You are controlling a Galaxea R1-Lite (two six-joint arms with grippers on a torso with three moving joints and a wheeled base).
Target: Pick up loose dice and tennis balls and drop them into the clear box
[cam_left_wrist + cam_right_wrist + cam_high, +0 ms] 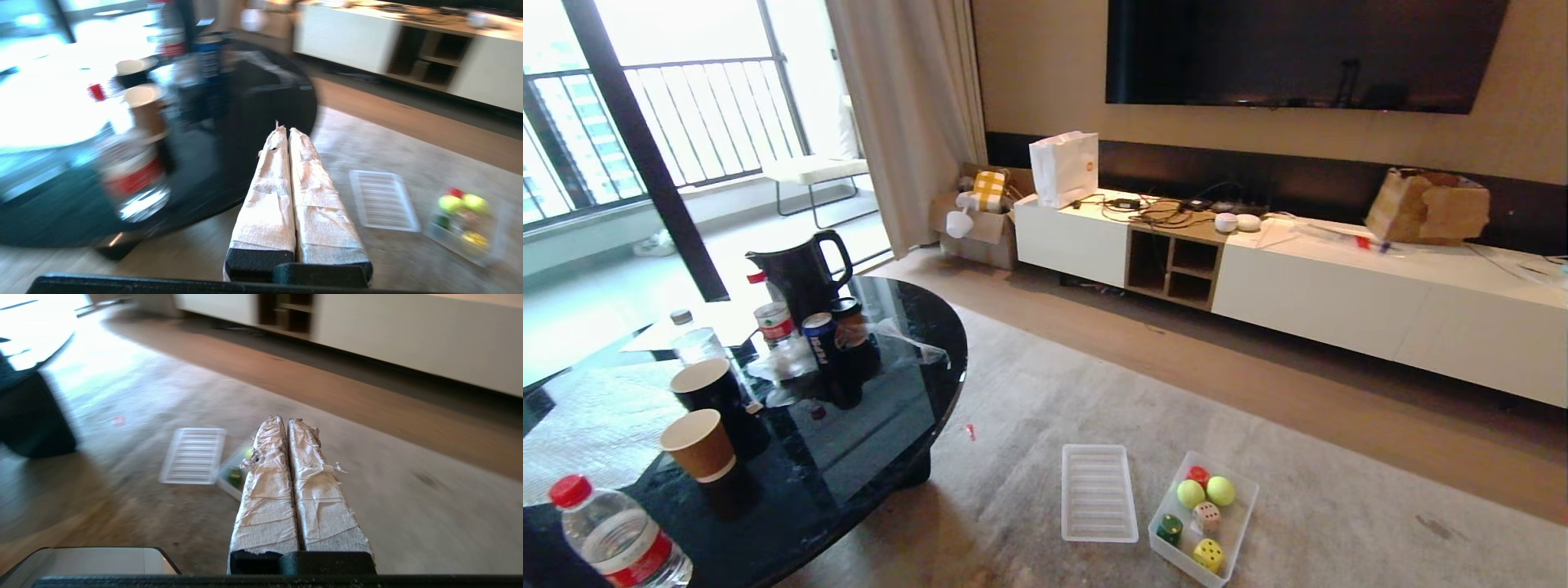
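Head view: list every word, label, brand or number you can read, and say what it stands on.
Blue drinks can on the black round table: white lettering, seemingly "PEPSI", not sharp enough to confirm.
Red-and-white can: label print too small to read.
Clear plastic bottle with red cap: red label, text unreadable.
White paper bag on the white TV cabinet: small orange mark, unreadable.
Dice in the clear plastic box: pips only.

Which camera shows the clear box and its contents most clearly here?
The head view: the clear box sits whole on the rug, its dice and balls distinct. The left wrist view shows it blurred; in the right wrist view the shut right gripper hides most of it.
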